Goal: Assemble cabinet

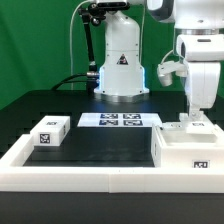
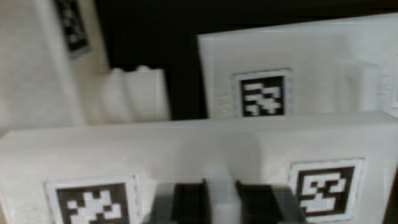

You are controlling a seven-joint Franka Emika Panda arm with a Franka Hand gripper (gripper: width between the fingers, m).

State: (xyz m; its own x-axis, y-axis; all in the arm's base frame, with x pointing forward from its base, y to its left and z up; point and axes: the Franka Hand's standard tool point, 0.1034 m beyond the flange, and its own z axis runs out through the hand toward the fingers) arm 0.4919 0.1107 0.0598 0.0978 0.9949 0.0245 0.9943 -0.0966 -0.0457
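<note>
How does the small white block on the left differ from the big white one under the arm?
The small block is far smaller than the big block. The small block lies alone at the exterior view's left; the big block sits at the right, with the gripper directly over it. Both are matte white and carry black-and-white tags.

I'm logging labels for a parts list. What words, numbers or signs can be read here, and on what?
No words or numbers are readable in either view.
Triangle sign on the robot base: symbol too small to read.
Dark mark on the cabinet front: blurred.
Square tags on the marker board and the small white block: patterns only.
</note>
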